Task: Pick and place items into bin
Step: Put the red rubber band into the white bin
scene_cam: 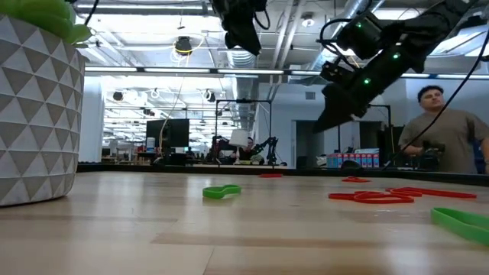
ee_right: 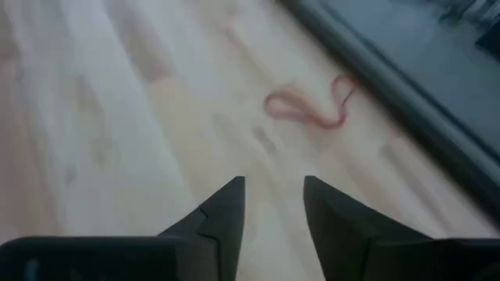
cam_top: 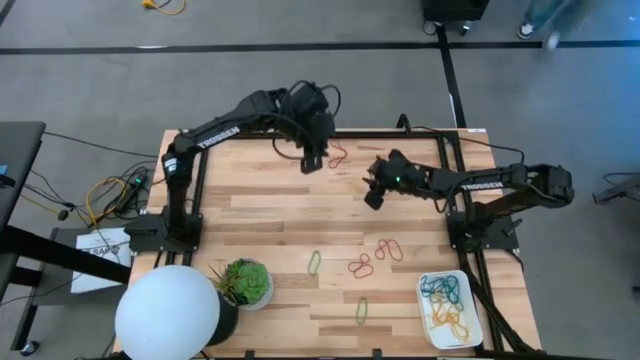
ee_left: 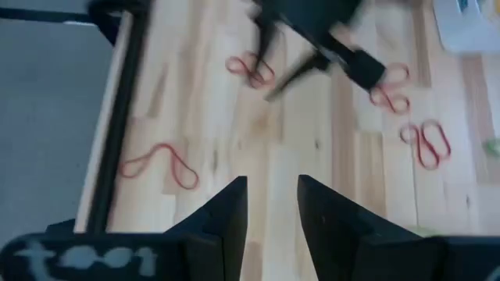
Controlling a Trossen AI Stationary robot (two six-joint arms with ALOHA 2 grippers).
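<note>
Inspection of the table found both arms raised over its far half. From the table's centre in the high view, the left gripper (cam_top: 312, 160) hung at about 12 o'clock, near the far edge. Its jaws stood slightly apart with nothing between them, as its own wrist camera showed (ee_left: 272, 204). A red band (cam_top: 337, 156) lay on the wood just beside it, at its 3 o'clock, close to the black frame rail.

The right gripper (cam_top: 374, 197) hung at about 1 o'clock from centre, well apart from the left one. Its jaws were likewise parted and empty (ee_right: 273, 204), and the same red band (ee_right: 308, 105) lay ahead of them on the boards.

The bin (cam_top: 427, 322) sat at the near right corner, about 4 o'clock from centre. It held a tangle of teal bands (cam_top: 441, 290) and yellow bands (cam_top: 447, 317).

Loose items remained on the near half of the wood: a cluster of red bands (cam_top: 374, 258) at about 5 o'clock, one green band (cam_top: 314, 262) at 6 o'clock and another green band (cam_top: 362, 309) nearer the front edge.

A potted plant (cam_top: 246, 282) and a white ball lamp (cam_top: 167, 313) stood at the near left corner. In the low view, a person (scene_cam: 442, 134) stood behind the table.
</note>
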